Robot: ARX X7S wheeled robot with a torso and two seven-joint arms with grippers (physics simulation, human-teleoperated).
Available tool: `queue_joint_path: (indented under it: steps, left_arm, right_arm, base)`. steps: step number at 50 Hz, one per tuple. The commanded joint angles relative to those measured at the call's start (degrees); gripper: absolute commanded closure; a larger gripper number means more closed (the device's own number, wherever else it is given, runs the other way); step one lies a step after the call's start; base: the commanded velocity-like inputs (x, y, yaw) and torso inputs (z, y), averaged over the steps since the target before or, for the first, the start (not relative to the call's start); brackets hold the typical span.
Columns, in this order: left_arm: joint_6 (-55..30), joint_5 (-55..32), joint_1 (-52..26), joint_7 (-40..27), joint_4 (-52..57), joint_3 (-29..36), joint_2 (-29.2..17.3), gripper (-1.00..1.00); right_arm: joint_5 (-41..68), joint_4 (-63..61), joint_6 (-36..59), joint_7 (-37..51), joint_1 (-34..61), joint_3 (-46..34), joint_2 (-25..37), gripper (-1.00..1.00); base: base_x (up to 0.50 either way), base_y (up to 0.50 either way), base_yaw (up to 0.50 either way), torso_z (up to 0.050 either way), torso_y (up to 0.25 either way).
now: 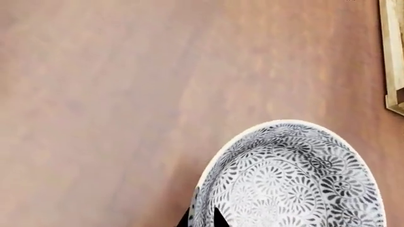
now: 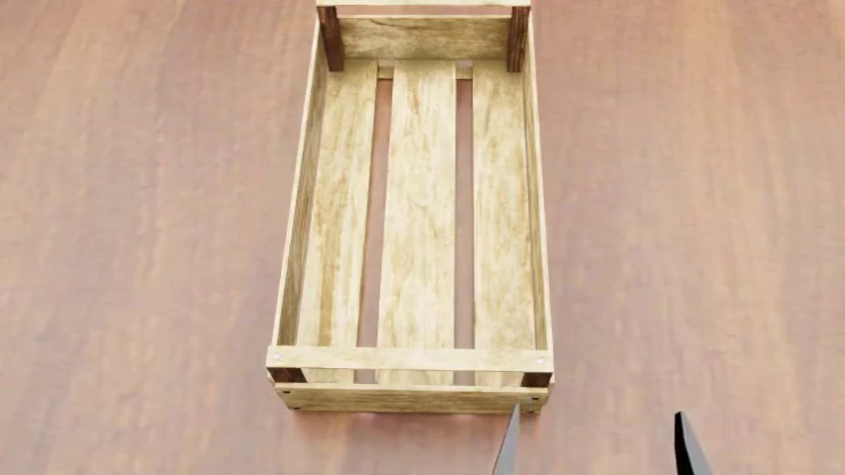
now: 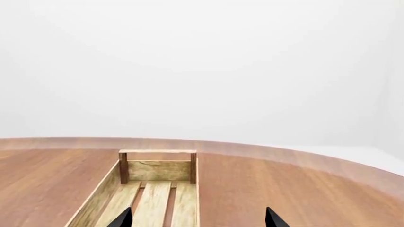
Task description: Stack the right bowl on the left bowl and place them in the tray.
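A grey-and-white patterned bowl fills the near part of the left wrist view. My left gripper is shut on the bowl, one dark fingertip inside the rim and one outside. Only this one bowl shows, and I cannot tell whether another sits under it. The tray, a long light-wood crate with three bottom slats, lies empty in the middle of the head view; its corner shows beyond the bowl. My right gripper hangs open just off the tray's near right corner, fingertips wide apart, holding nothing. No bowl appears in the head view.
The brown wooden table stretches on both sides of the tray. Its curved far edge shows against a white wall in the right wrist view.
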Motion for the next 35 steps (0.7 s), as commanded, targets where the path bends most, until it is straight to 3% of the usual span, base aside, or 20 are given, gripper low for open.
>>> queue_joint_path:
  steps: [1,14,28,35]
  left_arm:
    - [1.0,2.5,0.4,1.2,0.7,-0.6,0.9,1.00]
    - [0.1,4.0,-0.6,-1.5,7.8,-0.8,-1.9,1.00]
    - [-10.4,3.2,-14.3,-8.2,16.5,2.2,-7.4,1.00]
    - [-14.5,-0.3,-18.0,-10.9,19.4,0.3,-10.5,1.00]
  right_arm:
    - [-1.1,0.3,-0.2,-1.2,0.0,1.0,-0.9,-1.00]
    - [-1.2,0.6,-0.3,-1.0,0.1,0.7,-0.8,-1.00]
    - [-0.8,-0.3,0.4,-0.8,0.4,0.7,-0.4,-1.00]
    - [-0.5,-0.6,0.6,-0.6,0.5,0.8,-0.3,-1.00]
  base:
    - [0.00,0.00,0.00,0.000,0.000]
    - [0.00,0.00,0.00,0.000,0.000]
    - [0.00,0.00,0.00,0.000,0.000]
    - [0.00,0.00,0.00,0.000,0.000]
